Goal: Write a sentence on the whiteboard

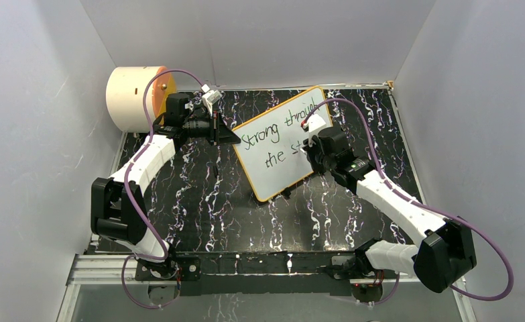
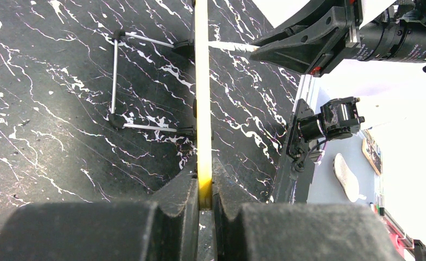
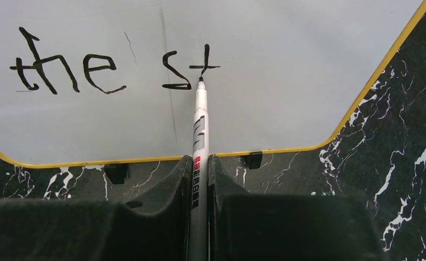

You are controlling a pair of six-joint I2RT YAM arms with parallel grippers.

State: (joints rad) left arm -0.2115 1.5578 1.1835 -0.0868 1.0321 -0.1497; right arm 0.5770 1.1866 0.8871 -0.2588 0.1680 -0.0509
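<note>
The whiteboard (image 1: 279,144), white with a yellow frame, lies tilted on the black marbled table and reads "Strong through the st". My left gripper (image 1: 231,136) is shut on its left edge; in the left wrist view the yellow frame (image 2: 202,92) runs edge-on between the jaws of the left gripper (image 2: 202,187). My right gripper (image 1: 311,149) hangs over the board's right half, shut on a white marker (image 3: 199,141). The marker's black tip touches the foot of the "t" in "st" on the whiteboard (image 3: 281,70). The right gripper (image 3: 199,166) sits just off the board's lower frame.
A cream cylinder with an orange face (image 1: 137,96) stands at the back left corner. White walls enclose the table on three sides. The board's wire stand (image 2: 116,81) and black feet (image 3: 116,172) rest on the marbled surface. A metal rail (image 1: 246,263) runs along the near edge.
</note>
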